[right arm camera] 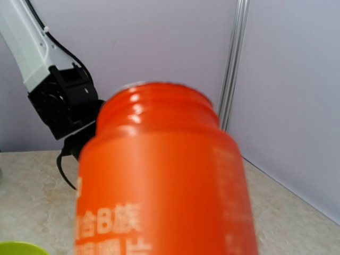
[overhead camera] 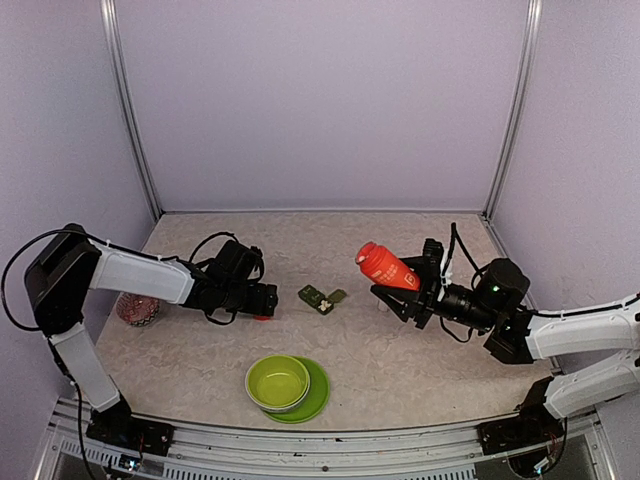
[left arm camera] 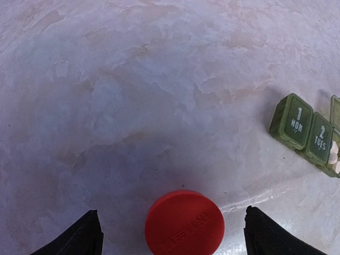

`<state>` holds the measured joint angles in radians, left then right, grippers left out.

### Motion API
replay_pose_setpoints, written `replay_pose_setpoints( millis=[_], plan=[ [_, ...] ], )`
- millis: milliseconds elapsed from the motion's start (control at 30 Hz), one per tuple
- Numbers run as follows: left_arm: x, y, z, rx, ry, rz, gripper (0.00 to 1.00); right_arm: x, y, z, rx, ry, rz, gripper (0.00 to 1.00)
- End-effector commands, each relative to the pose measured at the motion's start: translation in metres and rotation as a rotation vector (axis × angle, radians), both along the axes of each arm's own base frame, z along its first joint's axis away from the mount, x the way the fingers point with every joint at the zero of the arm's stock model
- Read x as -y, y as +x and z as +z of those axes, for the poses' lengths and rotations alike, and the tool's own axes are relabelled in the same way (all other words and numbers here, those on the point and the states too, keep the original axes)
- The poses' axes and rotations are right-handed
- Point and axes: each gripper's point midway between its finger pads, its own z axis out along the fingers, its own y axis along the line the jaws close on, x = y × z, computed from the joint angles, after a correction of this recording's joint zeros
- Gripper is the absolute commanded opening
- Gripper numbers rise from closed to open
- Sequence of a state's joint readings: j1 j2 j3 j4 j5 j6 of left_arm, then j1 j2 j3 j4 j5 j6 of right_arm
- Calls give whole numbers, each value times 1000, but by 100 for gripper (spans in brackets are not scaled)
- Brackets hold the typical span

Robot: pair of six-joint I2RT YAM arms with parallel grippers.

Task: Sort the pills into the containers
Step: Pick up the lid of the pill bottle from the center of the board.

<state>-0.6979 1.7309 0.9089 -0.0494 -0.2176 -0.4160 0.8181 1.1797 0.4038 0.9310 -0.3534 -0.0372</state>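
The containers (overhead camera: 318, 298) are a dark green strip box lying mid-table. In the left wrist view the containers (left arm camera: 305, 130) show lids marked MON and TUES shut, and white pills (left arm camera: 333, 154) lie in the open end compartment at the frame's edge. A red cap (left arm camera: 183, 223) lies flat on the table between the spread fingers of my left gripper (left arm camera: 171, 211), with a gap on each side. My right gripper (overhead camera: 408, 288) is shut on the orange-red bottle (overhead camera: 388, 267), held tilted above the table with its uncapped neck up-left. The bottle (right arm camera: 159, 180) hides the right fingers.
A lime-green bowl (overhead camera: 278, 382) sits on a green plate (overhead camera: 318, 396) near the front edge. A small reddish patterned object (overhead camera: 138, 309) stands at the far left behind the left arm. Purple walls enclose the table.
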Motion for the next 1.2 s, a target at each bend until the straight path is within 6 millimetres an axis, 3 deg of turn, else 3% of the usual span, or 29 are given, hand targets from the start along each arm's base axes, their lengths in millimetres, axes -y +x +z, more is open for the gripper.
replay_pose_setpoints(
  millis=[0,300,633,833,1067,1167],
  plan=[
    [2,0,-10,-33,19,5,89,4,-1,5,21,13,-13,45],
    [10,-5,-16,-41,32,-25,77,2,4,-2,3,-3,-26,45],
    [9,-9,-27,-52,89,-28,74,1,6,-6,-13,-10,-30,45],
    [9,-8,-26,-43,91,-24,59,1,7,-8,-17,-13,-33,45],
    [14,-7,-23,-28,85,-34,48,0,8,-8,-22,-15,-36,45],
    [17,-7,-17,-15,69,-46,48,-1,8,-8,-24,-18,-32,45]
  ],
)
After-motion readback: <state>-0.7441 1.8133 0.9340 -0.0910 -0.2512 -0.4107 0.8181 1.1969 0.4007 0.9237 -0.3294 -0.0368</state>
